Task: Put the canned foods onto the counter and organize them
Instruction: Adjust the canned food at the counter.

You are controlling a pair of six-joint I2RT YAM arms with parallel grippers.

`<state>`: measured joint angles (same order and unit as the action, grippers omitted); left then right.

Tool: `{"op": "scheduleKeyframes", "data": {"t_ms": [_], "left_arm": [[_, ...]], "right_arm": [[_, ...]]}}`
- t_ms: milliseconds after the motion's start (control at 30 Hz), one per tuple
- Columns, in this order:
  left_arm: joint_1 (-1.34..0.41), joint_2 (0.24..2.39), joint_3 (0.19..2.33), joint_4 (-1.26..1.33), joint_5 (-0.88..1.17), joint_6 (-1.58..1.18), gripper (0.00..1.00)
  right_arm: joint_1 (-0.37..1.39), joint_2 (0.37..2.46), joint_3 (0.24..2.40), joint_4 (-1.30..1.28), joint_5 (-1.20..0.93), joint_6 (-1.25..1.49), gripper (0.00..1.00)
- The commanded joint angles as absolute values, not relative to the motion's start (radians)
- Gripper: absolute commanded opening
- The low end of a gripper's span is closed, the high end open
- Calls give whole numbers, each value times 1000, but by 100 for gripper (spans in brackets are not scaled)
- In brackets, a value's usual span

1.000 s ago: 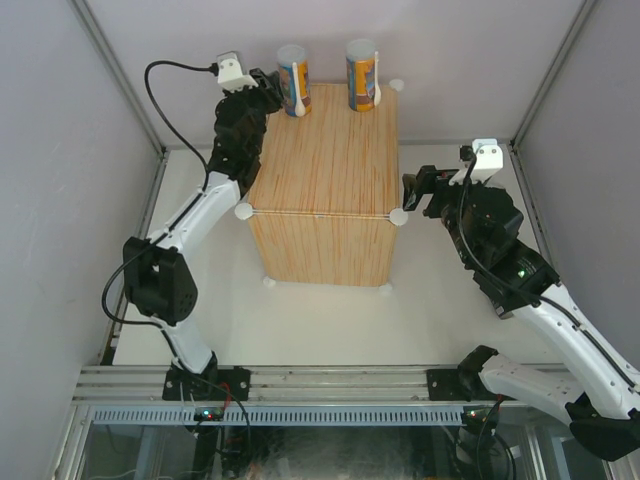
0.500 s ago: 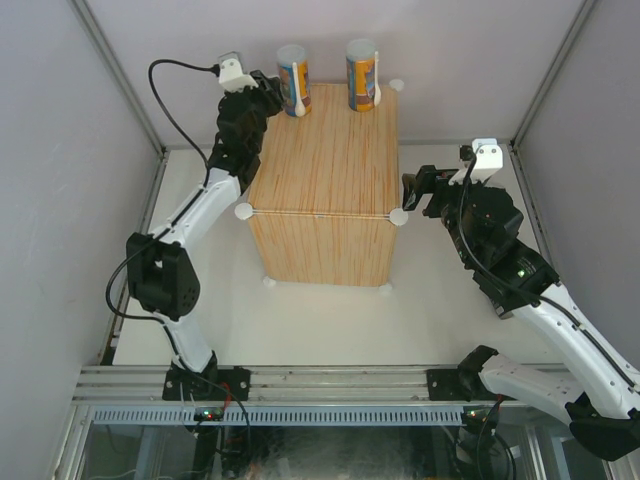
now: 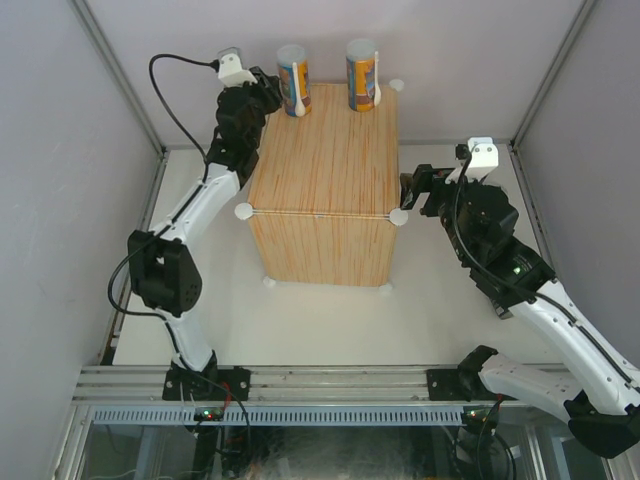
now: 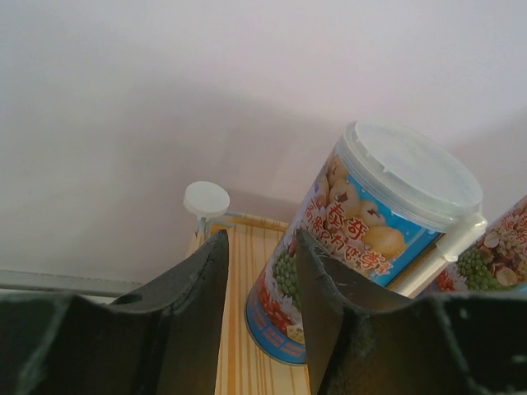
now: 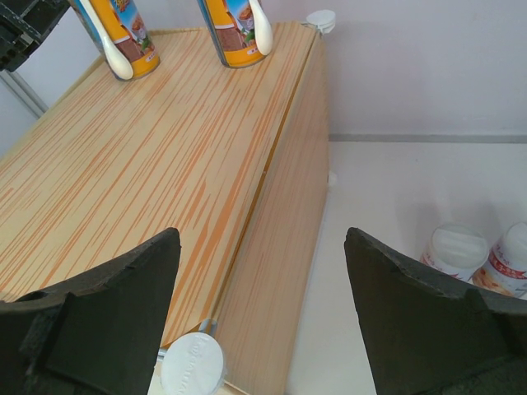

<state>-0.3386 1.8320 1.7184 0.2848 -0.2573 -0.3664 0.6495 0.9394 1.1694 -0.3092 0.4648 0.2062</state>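
Note:
Two tall blue-orange canned foods with white spoons stand upright at the far edge of the wood-grain counter, the left one and the right one. My left gripper hovers just left of the left can, open, with the countertop and part of the can showing between its fingers. That can rises beyond the right finger. My right gripper is wide open and empty by the counter's near right corner. Two short white-red cans sit on the floor to the counter's right.
White round knobs mark the counter's corners, one just under my right gripper and one ahead of my left. Grey walls close in the white floor on three sides. The rail with the arm bases runs along the near edge.
My left gripper has crept slightly along the counter's far left edge beside the left can. My right gripper has edged a little left toward the counter's corner. The cans have not moved.

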Motion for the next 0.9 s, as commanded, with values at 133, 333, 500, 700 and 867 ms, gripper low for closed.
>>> {"op": "scheduleKeyframes", "data": {"t_ms": [133,333,500,700,867], "left_arm": [[-332,1862,1820,253,-221,-368,43],[-332,1874,1833,245,-204,-373,42],[-332,1880,1839,239,-193,-374,42],[-333,1884,1836,226,-183,-375,41],[-333,1889,1834,221,-171,-384,40]], "right_arm": [[649,940,1197,-270,466,224,80],[649,942,1198,-271,469,225,80],[649,946,1198,-270,469,229,80],[648,948,1197,-270,467,233,80],[649,948,1197,-269,465,235,80]]}}
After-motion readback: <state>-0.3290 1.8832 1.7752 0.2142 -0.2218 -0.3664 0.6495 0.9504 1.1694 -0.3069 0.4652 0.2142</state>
